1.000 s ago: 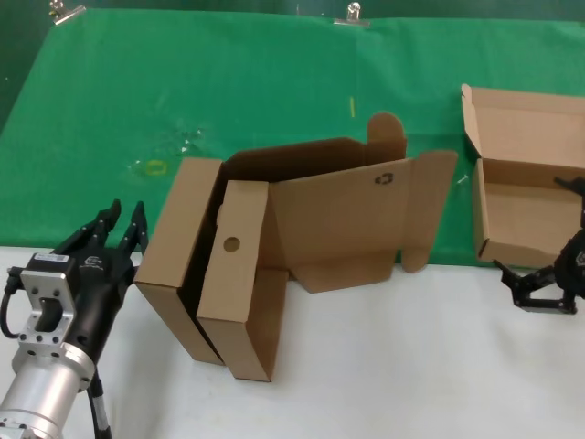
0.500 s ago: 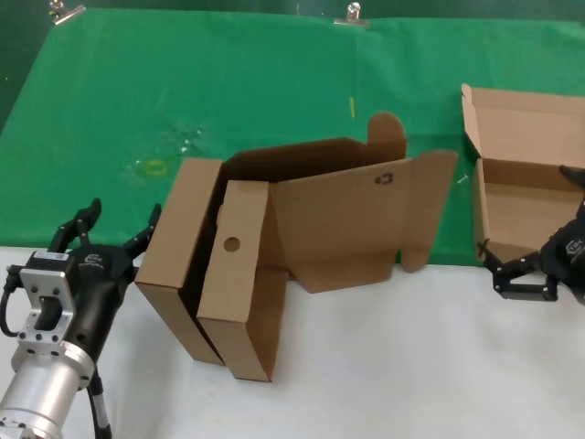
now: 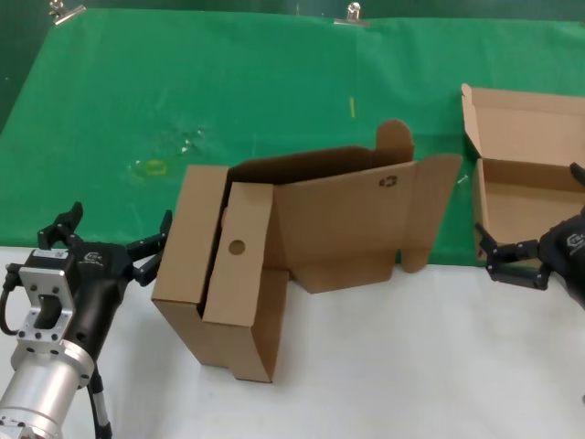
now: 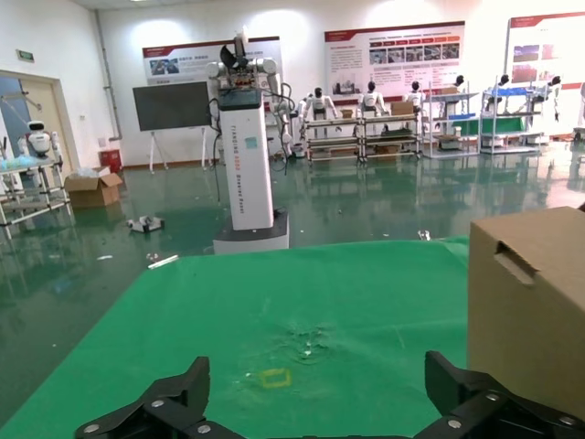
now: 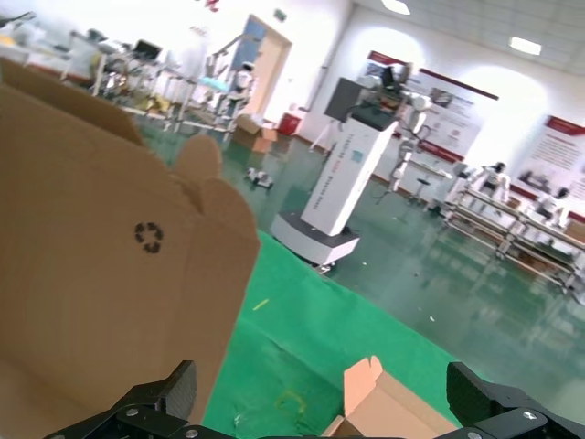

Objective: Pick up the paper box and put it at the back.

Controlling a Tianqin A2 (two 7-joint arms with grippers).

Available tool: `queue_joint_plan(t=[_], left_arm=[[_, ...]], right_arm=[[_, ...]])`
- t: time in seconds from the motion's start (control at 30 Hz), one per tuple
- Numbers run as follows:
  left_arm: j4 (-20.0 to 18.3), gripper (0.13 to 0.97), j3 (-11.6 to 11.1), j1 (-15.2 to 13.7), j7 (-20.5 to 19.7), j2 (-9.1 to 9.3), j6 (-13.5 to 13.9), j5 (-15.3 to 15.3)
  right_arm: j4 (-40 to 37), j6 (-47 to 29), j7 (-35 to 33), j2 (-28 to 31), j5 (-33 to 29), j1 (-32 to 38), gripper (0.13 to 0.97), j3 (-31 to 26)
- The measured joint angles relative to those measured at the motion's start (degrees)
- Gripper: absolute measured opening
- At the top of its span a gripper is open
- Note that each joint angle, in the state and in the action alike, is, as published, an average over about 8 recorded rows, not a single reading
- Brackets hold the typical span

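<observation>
**Head view: both pincers spread, mailer untouched**

Head view showed the paper box (image 3: 523, 178) lying lid-open on the green cloth (image 3: 228, 101) at the far right. The right pincer (image 3: 512, 259) hung released just beside its near edge, likely lining up a grasp. The left pincer (image 3: 108, 245), also released, sat beside the holed box (image 3: 236, 274) at the left.

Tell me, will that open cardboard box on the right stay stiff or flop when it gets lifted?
The paper box looks empty and thin-walled, so probably light. Its folded tray should hold shape, but the lid stands open on its hinge and may swing. The open right gripper is near its front wall; squeezing there might bend it.
</observation>
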Motion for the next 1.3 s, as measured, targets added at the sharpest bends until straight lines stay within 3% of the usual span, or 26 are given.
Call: queue_joint_plan(t=[0.17,0.3,0.57,1.0,1.3], left_arm=[[-0.1,0.837,0.0,0.0,0.0,-0.02,0.0,0.0],[-0.2,0.837,0.0,0.0,0.0,-0.03,0.0,0.0],[-0.4,0.937,0.0,0.0,0.0,-0.05,0.0,0.0],[-0.8,0.966,0.0,0.0,0.0,-0.09,0.0,0.0],[-0.8,0.966,0.0,0.0,0.0,-0.09,0.0,0.0]], right_arm=[[-1.1,2.6,-0.9,-1.3,3.2,-0.1,0.966,-0.4],[-2.1,4.7,-1.7,-2.4,5.7,-0.3,0.966,-0.8],[-3.9,9.0,-3.2,-4.5,10.9,-0.5,0.966,-1.5],[-6.8,15.4,-5.5,-7.7,18.7,-0.9,0.966,-2.6],[-7.2,16.3,-5.8,-8.1,19.7,-0.9,0.966,-2.7]])
